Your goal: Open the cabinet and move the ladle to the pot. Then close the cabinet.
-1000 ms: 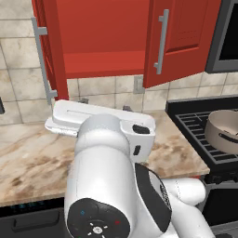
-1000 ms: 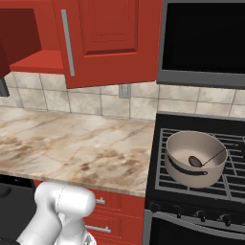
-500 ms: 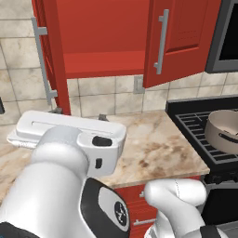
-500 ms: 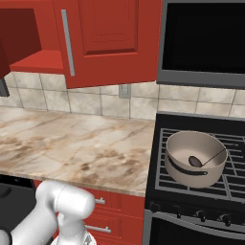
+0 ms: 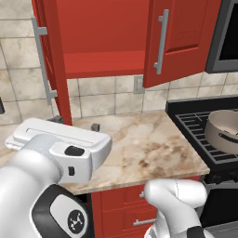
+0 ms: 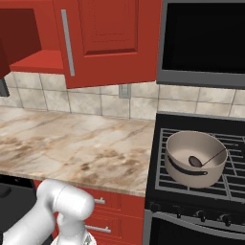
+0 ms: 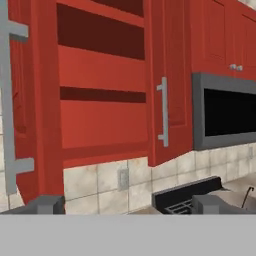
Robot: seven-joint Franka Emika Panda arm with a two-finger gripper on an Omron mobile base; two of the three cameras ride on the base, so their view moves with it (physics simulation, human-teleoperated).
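In the left base view the red cabinet [image 5: 107, 42] stands with its left door [image 5: 49, 60] swung wide open and its right door [image 5: 179, 39] partly open, above a marbled tabletop [image 5: 144, 148]. In the right base view the grey pot [image 6: 196, 158] sits on the stove grate [image 6: 237, 172] right of the tabletop, with the ladle [image 6: 206, 160] lying inside it, bowl down. In the hand view the pincer [image 7: 127, 205] has its two tips wide apart and empty, facing the open cabinet's shelves [image 7: 102, 107].

support: marble counter [image 6: 72, 148] | stove grate [image 6: 165, 179] | on grate: pot [image 6: 196, 158]
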